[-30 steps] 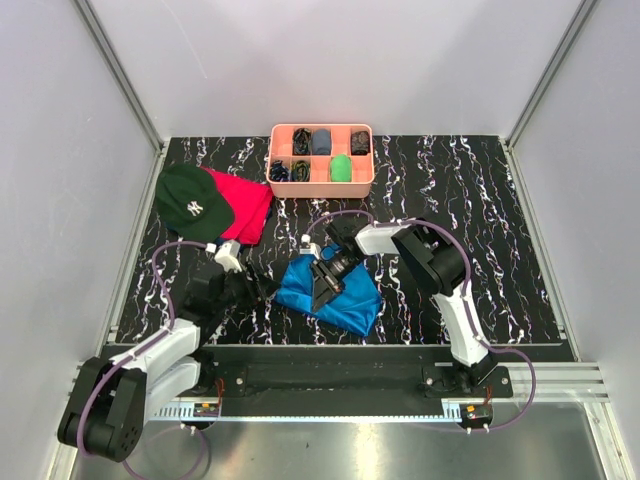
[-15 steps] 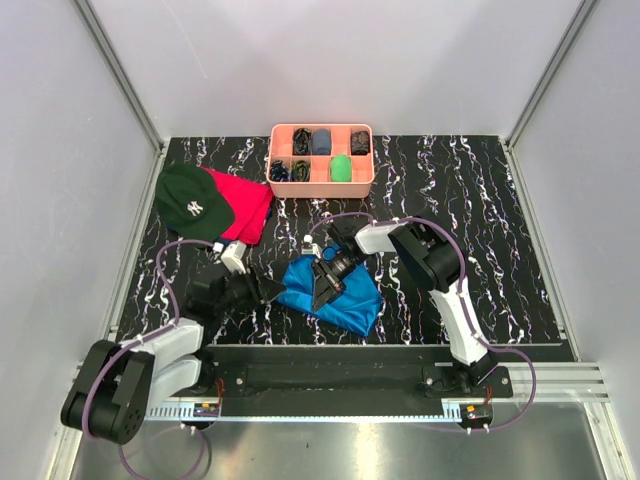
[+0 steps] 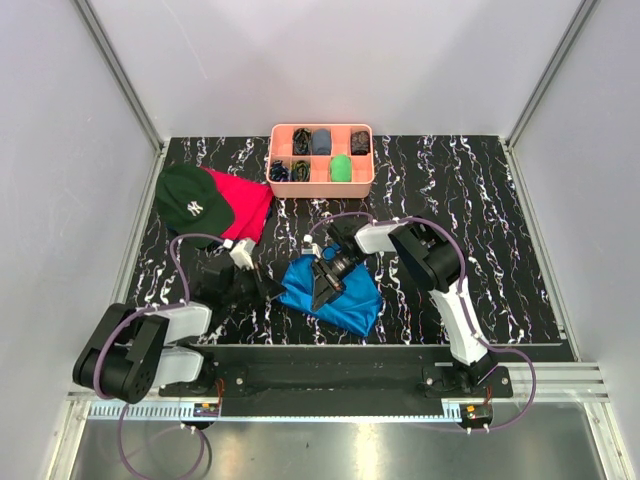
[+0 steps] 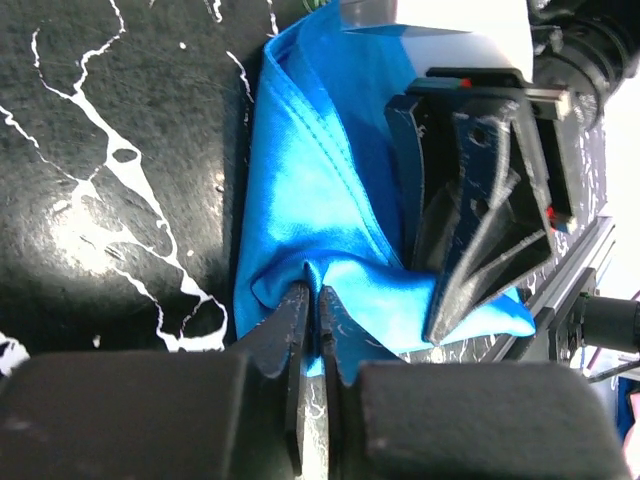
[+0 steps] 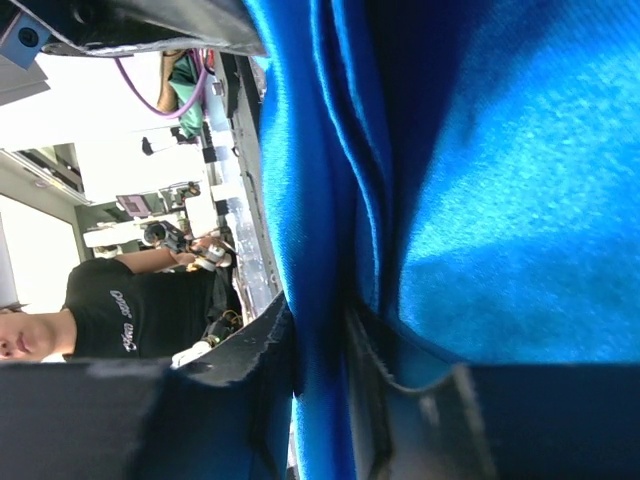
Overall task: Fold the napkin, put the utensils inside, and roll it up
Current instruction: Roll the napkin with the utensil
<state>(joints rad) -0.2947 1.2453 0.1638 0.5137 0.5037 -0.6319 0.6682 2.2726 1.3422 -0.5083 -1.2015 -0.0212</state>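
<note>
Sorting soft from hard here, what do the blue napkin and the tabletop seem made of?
Napkin: thin woven cloth, slight sheen, stitched hem, soft folds. Tabletop: hard, glossy black with white veins, reflecting light; marble or a printed look-alike, cannot tell.

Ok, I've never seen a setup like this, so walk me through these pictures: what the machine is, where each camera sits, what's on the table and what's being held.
These are two robot arms bolted at the near edge of a dark marbled table. The wide picture looks down from above and behind them. The two close-ups come from a camera on each wrist. On the table lie a blue napkin, a pink tray of small items, a green cap and a red cloth. Each arm ends in a two-finger pincer. The left pincer is pinching a fold at the napkin's edge. The right pincer also has blue cloth clamped between its fingers.
</note>
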